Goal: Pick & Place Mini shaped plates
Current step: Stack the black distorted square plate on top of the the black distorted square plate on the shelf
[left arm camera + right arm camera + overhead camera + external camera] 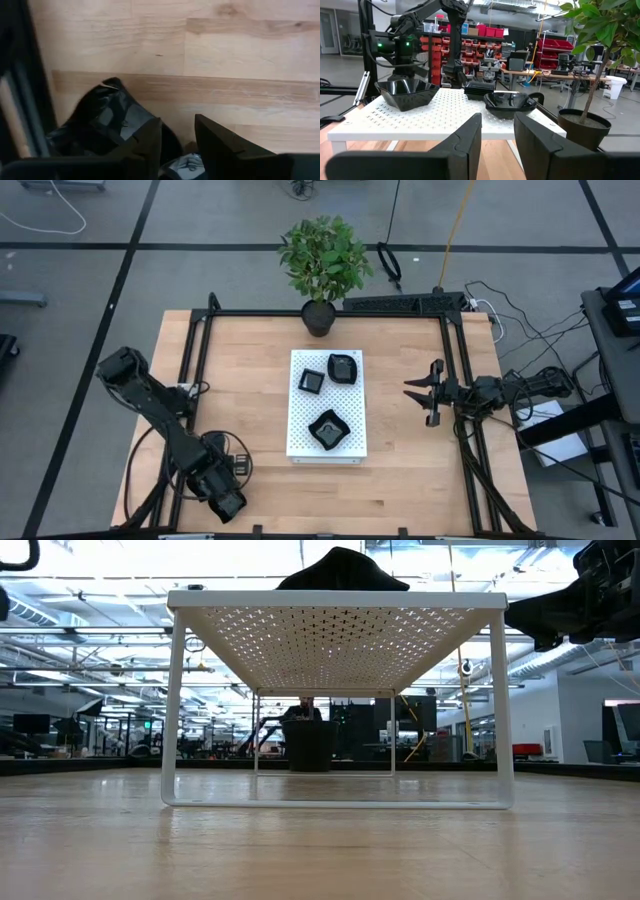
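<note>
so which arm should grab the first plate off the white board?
Right, probably. The right gripper hangs open just beside the white board, facing the rounded plate and the other plates. The left gripper is down at the table's near left corner, pointing straight down.

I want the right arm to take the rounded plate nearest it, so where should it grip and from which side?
Judging by shape, grip the raised rim of the rounded plate on its right edge, coming from the right gripper side, one finger inside, one outside. It sits upright on the white perforated board, nothing blocking that edge.
</note>
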Robot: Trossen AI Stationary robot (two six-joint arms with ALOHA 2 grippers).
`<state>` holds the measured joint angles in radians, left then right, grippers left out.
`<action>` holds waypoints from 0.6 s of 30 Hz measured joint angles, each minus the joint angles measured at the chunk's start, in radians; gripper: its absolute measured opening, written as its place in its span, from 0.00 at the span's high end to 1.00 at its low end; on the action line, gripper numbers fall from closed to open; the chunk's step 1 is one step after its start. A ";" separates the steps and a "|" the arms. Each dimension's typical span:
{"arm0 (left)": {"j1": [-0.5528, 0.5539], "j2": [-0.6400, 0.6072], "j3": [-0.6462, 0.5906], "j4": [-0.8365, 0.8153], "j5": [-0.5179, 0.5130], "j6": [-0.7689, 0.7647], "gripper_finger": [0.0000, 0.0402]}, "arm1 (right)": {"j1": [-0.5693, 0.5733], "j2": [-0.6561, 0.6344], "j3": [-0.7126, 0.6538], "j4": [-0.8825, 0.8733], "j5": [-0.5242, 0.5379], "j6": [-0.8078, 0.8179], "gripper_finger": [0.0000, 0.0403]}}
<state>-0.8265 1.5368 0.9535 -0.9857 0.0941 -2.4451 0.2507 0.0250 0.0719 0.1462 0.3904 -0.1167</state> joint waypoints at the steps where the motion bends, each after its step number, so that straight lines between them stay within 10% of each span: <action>1: 0.000 0.000 0.000 0.005 0.000 -0.003 0.70 | 0.000 0.000 0.000 0.000 0.000 0.000 0.75; 18: 0.061 0.052 0.001 0.020 0.148 -0.036 0.70 | 0.000 0.000 0.000 0.000 0.000 0.000 0.75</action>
<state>-0.7654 1.5885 0.9543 -0.9662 0.2419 -2.4813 0.2504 0.0250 0.0719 0.1459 0.3904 -0.1169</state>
